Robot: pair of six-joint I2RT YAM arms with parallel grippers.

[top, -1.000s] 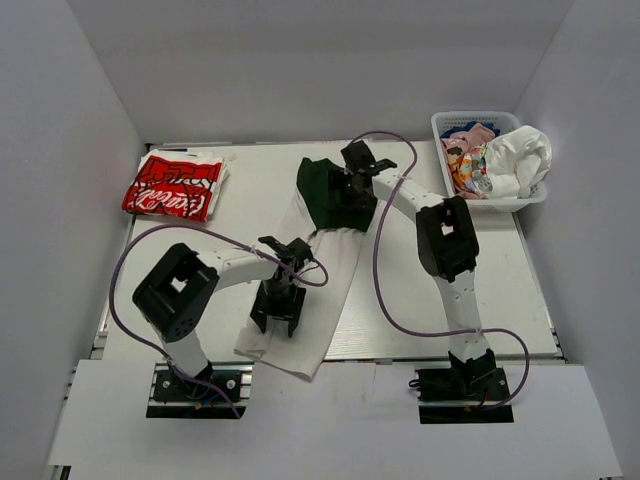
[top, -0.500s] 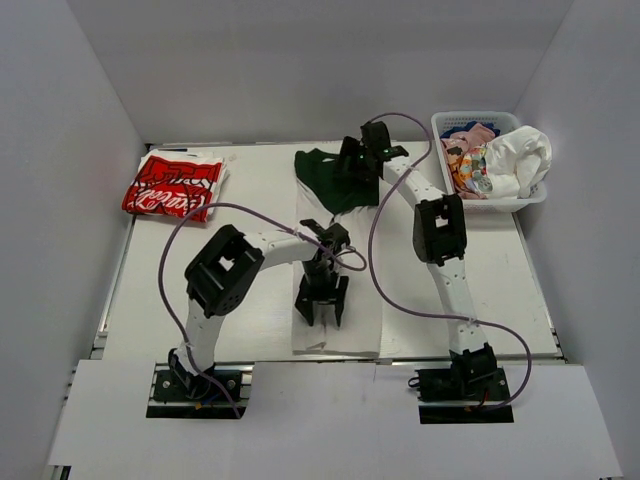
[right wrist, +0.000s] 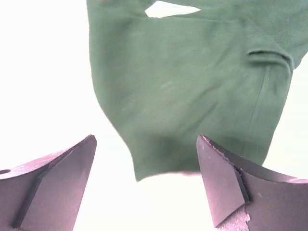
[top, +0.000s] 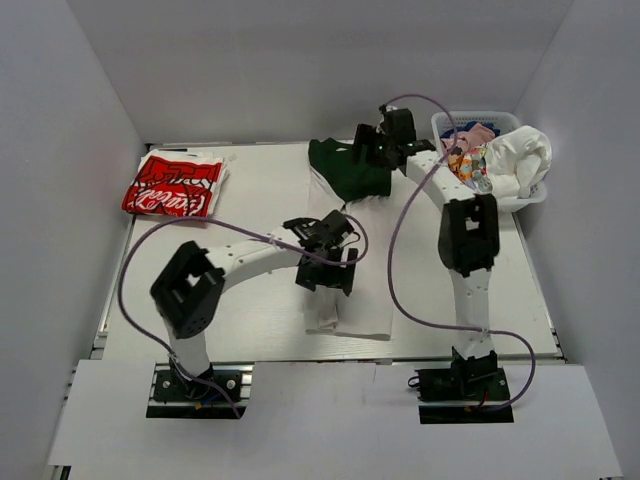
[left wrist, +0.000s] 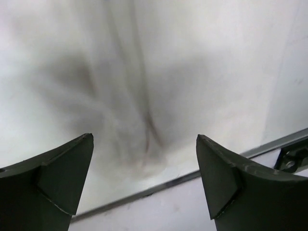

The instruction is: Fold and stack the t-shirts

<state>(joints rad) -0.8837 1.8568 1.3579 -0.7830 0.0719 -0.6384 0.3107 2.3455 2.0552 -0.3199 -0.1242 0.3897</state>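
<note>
Overhead first: your green-and-white t-shirt [top: 362,300] lay as a long panel down the middle of the bench [top: 250,200]. The left hand [top: 328,274] hung low over its middle. The right hand [top: 368,150] reached to the far end, above the tee's dark green part. That part lay bunched at the tee's far end. A folded red-and-white t-shirt [top: 172,187] sat at the far left, and more tees filled the lattice basket [top: 497,204] at the far right.

From the left wrist, your fingers [left wrist: 57,178] stood wide apart, holding nothing, above blurred, creased white cloth.

From the right wrist, that hand gaped just as wide and empty over the tee's green part.

I judge you were laying out the green-and-white tee for folding. Next, you'd need to finish spreading it flat, then pinch a long edge and carry it across.
</note>
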